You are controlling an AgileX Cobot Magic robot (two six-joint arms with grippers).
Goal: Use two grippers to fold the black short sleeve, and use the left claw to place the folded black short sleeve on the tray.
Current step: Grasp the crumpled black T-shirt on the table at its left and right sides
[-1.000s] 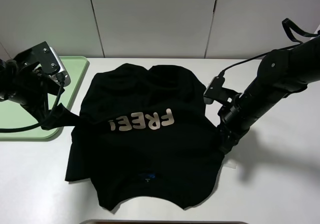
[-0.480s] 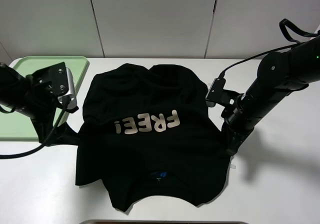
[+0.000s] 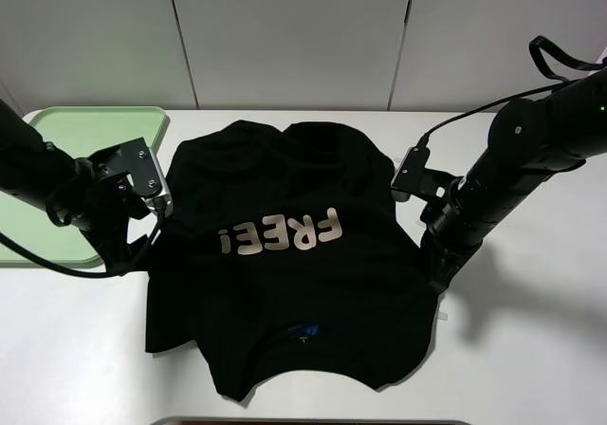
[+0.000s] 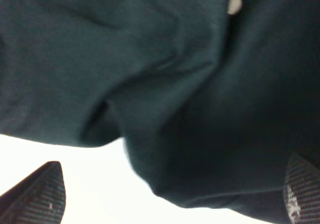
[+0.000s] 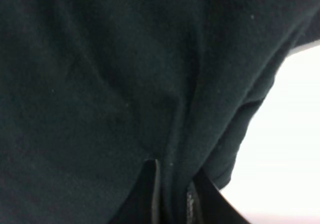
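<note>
**Position of work.** The shirt point(image 3: 285, 292) lies spread flat on the table point(image 3: 531, 368), just beside the tray point(image 3: 57, 131) and not on it. No fold has been made yet. The collar-to-hem axis runs parallel to the tray edge that faces the shirt. The neck tag point(image 3: 305, 331) is at the end nearer the camera.

**Left gripper** point(image 4: 172, 199). It is at the shirt's tray-side edge, between the tray and the lettering point(image 3: 280, 230). The jaws stand wide. Its fingertips point(image 4: 47, 194) straddle a loose roll of the cloth edge, and nothing is pinched. White table shows under the near tip.

**Right gripper** point(image 5: 172, 199). It is at the shirt edge far from the tray, roughly level with the left gripper across the shirt. The jaws are closed narrowly on a pleat of cloth, so this side is held.

**Governing relation.** The two grippers face each other across the shirt's short axis. The cloth lies inward from each, toward the tray for the right and away from it for the left.

**Assessment.** The fold appears to wait on the left jaws closing. The cloth already sits between them, but a further reach in over the shirt looks needed before closing. The left arm is the nearer to the tray, which suits the placing step.
</note>
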